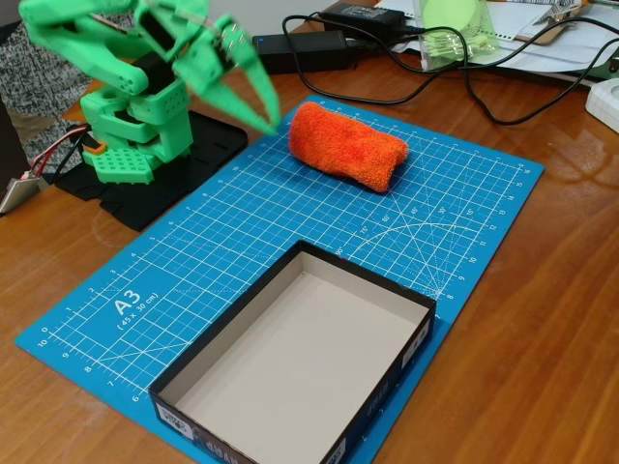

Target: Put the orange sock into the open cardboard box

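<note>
1. Your gripper (pixel 259 95) hangs at approx 11 o'clock in the fixed view, jaws shut w/ hardly a gap between the two green fingers, tips pointing down-right toward the sock. Nothing is held.
2. The orange sock (pixel 348 145) lies on the blue cutting mat (pixel 242 242) at approx 12 o'clock, a rolled lump, long axis running left-right. Its left end sits just beside the finger tips; can't tell if they touch.
3. The open cardboard box (pixel 411 333) sits at approx 6 o'clock, on the mat's near edge, inside bare. It's well apart from the sock, so the carry runs from 12 to 6.
4. Why this pose, imo: jaws are shut, yet to open to straddle the sock; pick not yet done.
5. Next, prob.: open the jaws, drop lower, bite across the short width, since fuzzy cloth squashes and can slip.
6. Arm base (pixel 131 145) stands at 10 o'clock on a black plate, off the mat.
7. Cables (pixel 464 87) trail on the bench behind the sock at 1 o'clock; keep clear.
</note>
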You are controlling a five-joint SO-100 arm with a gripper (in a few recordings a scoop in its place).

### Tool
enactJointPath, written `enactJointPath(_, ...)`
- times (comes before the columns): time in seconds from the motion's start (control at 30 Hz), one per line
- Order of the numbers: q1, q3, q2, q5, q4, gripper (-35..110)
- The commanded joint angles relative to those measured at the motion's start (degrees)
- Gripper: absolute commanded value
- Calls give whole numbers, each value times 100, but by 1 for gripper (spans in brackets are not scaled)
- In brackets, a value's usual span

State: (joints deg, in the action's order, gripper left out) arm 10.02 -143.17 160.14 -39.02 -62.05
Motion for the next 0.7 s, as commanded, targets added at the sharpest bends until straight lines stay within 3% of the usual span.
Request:
enactJointPath(0.0, 721, 1644, -1688, -765, -554, 7)
enactJointPath(0.13, 1081, 1705, -2830, -1573, -686, 10)
enactJointPath(0.33, 949, 1055, -3727, -2188, 290, 21)
enactJointPath(0.53, 967, 1266, -4148, -1811, 1318, 32)
enactJointPath(0.67, 1160, 1274, -4474, -1811, 1714, 31)
